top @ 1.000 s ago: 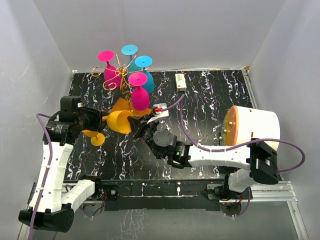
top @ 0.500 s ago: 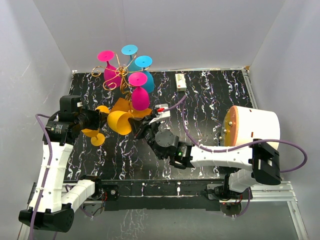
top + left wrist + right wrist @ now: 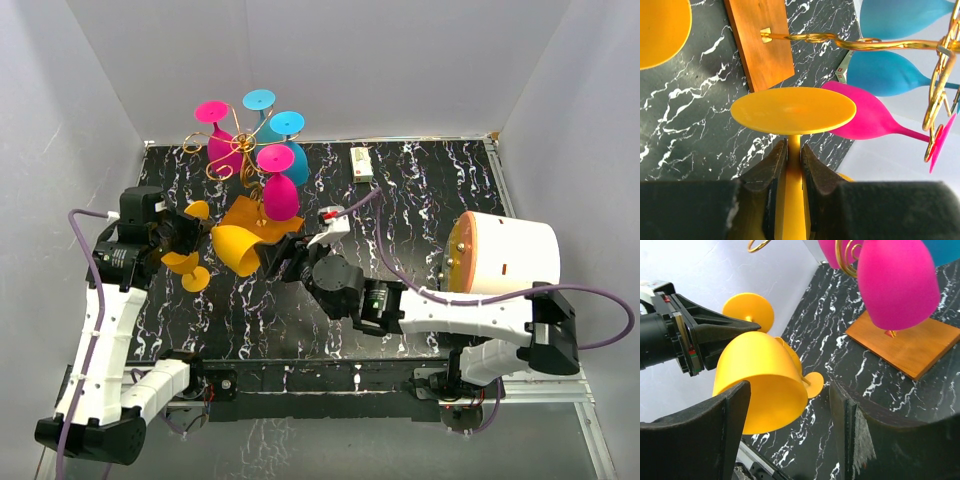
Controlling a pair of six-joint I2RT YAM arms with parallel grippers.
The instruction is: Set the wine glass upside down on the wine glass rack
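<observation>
Hanging above the left half of the bench (image 3: 420, 220), just on the near side of the rack's wooden base (image 3: 255, 213), the yellow wine glass (image 3: 238, 250) is tipped roughly onto its side. The left gripper (image 3: 794, 150) is clamped on its stem just below the round foot (image 3: 792, 110). The right gripper (image 3: 283, 262) sits at the bowl with its fingers (image 3: 695, 435) spread wide on either side and apparently not gripping. The glass is lifted and close to the wine glass rack (image 3: 243, 150) near the far left corner but not yet on it. It looks as though turning it fully upside down and sliding the foot into a free gold loop (image 3: 195, 140) remain. Four glasses already hang inverted on the one rack, two pink (image 3: 225, 150) (image 3: 280, 195) and two blue (image 3: 258, 100) (image 3: 295, 160). A second yellow glass (image 3: 180, 266) stands upright by the left edge, so there are two yellow and six glasses in all. A small box (image 3: 361, 163) sits at the far edge and a white drum (image 3: 510, 255) on the right.
</observation>
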